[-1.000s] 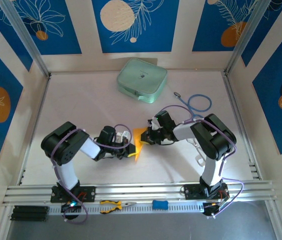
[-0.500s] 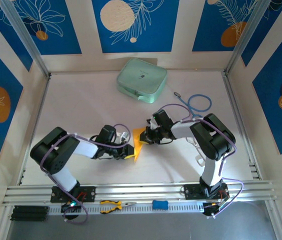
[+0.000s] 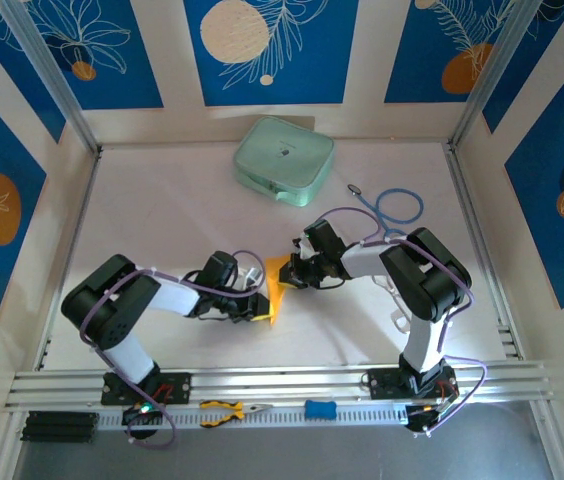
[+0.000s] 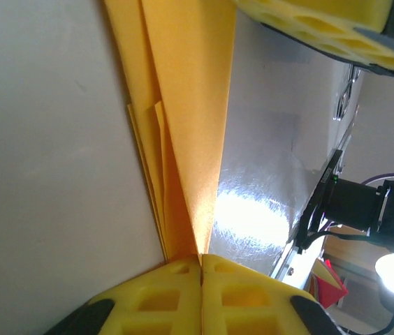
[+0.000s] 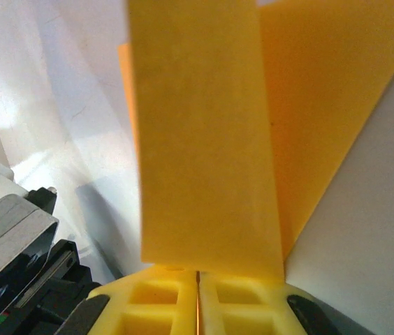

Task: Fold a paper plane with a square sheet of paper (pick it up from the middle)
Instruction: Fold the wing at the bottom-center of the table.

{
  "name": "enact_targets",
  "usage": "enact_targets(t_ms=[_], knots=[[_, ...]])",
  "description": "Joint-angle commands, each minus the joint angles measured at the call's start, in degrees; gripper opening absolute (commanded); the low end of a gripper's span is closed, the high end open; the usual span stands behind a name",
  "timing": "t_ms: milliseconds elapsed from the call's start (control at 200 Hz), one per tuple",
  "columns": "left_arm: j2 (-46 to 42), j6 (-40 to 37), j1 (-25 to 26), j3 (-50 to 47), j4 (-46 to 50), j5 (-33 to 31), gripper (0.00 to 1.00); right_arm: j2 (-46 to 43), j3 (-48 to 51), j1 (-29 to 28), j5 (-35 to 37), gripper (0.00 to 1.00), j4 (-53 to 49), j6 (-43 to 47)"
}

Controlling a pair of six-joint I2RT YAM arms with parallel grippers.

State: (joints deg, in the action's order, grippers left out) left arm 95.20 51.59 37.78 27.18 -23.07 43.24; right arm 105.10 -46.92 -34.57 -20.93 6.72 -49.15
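At mid-table | paper plane (image 3: pixel 276 290) | left and right jaws clamped on it

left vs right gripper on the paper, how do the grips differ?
Left gripper pinches the paper's near, narrow end; right gripper pinches its far, wider end. Paper tapers to a point at the left gripper; a broad flap meets the right gripper. Both are shut on it.
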Motion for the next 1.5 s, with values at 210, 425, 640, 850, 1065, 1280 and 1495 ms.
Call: enact_targets(t_ms=[210, 425, 640, 850, 1065, 1280, 1495], knots=[[1.46, -2.05, 1.62, 0.22, 4.62, 3.86, 0.00, 2.74, 1.92, -1.62, 6.30, 0.10, -6.30, -0.48], [1.24, -2.76, 2.29, 0.42, 5.45, 4.79, 0.06, 2.76, 2.06, -1.74, 7.50, 0.10, -7.14, -0.87], [1.42, -4.41, 3.42, 0.94, 7.98, 4.80, 0.00, 2.83, 2.27, -1.72, 8.14, 0.10, -7.62, -1.11], [1.50, -4.59, 3.50, 0.48, 8.85, 4.66, 0.08, 2.98, 1.59, -1.69, 8.70, 0.10, -8.36, -1.26], [1.71, -4.32, 3.74, -0.10, 7.53, 5.57, 0.01, 3.33, 1.13, -1.81, 8.97, 0.10, -8.74, -1.58], [1.52, -4.34, 4.14, -0.49, 6.87, 6.22, 0.00, 3.36, 1.82, -1.89, 8.94, 0.10, -8.59, -1.50], [-1.50, -4.44, 4.09, -1.56, 8.52, 3.74, 0.20, 3.06, 2.57, -2.01, 9.33, 0.09, -8.35, -2.01]])
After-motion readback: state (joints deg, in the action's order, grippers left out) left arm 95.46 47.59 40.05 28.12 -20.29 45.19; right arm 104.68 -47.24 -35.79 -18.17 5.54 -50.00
